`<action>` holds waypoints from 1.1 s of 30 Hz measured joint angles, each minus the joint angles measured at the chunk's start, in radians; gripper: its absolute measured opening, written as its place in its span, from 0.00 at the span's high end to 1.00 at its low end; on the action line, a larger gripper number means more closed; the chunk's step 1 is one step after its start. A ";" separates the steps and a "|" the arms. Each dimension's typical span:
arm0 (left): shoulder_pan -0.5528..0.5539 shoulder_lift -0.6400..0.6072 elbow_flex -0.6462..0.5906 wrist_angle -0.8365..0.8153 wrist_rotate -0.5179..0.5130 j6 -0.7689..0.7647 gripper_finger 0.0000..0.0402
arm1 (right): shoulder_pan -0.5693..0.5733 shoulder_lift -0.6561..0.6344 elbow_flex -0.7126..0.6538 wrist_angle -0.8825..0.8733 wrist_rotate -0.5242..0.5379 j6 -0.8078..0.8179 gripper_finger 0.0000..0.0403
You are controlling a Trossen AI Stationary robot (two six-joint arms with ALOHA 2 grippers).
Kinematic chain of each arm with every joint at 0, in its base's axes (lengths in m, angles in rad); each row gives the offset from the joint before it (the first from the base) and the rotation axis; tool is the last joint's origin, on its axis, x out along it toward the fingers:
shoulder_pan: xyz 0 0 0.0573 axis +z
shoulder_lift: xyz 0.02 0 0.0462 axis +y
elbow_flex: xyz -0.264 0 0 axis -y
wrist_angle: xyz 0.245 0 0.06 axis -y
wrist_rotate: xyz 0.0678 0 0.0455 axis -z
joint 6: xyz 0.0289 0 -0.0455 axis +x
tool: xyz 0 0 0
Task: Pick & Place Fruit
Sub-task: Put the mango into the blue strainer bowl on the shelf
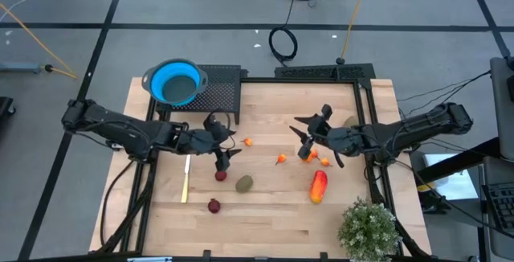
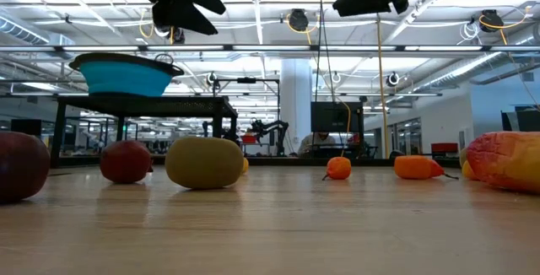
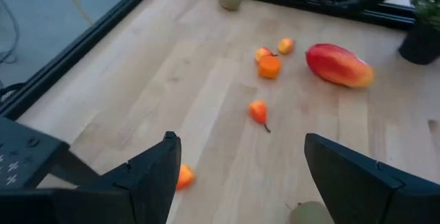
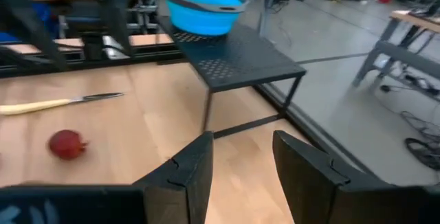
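The fruit lies loose on the wooden table. An elongated red-orange piece (image 1: 319, 186) lies at the near right, and it also shows in the left wrist view (image 3: 338, 64). An olive-green oval (image 1: 244, 183) and two dark red round pieces (image 1: 220, 175) (image 1: 214, 206) lie near the middle. Several tiny orange pieces (image 1: 280, 159) (image 3: 258, 110) lie between the arms. My left gripper (image 1: 229, 143) (image 3: 237, 176) is open and empty above the table's middle left. My right gripper (image 1: 303, 132) (image 4: 242, 162) is open and empty, facing it from the right.
A slim pale knife (image 1: 185, 178) lies left of the fruit. A round blue bowl (image 1: 175, 81) sits on a black perforated stand (image 1: 218, 92) at the far left. A potted plant (image 1: 368, 228) stands at the near right corner. Black frame rails (image 1: 365, 109) edge the table.
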 joint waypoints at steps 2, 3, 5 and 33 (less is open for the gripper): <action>0.014 0.000 0.000 0.008 0.037 0.028 0.23 | 0.021 0.000 0.001 -0.018 -0.006 0.035 0.64; 0.020 0.000 0.000 0.018 0.060 0.040 0.23 | 0.031 0.000 0.002 -0.037 -0.014 0.063 0.64; 0.031 0.000 0.000 0.037 0.093 0.056 0.23 | 0.048 0.000 0.011 -0.111 -0.019 0.128 0.64; 0.039 0.000 -0.001 0.044 0.085 0.125 0.27 | 0.084 0.000 0.119 -0.636 -0.438 0.659 0.64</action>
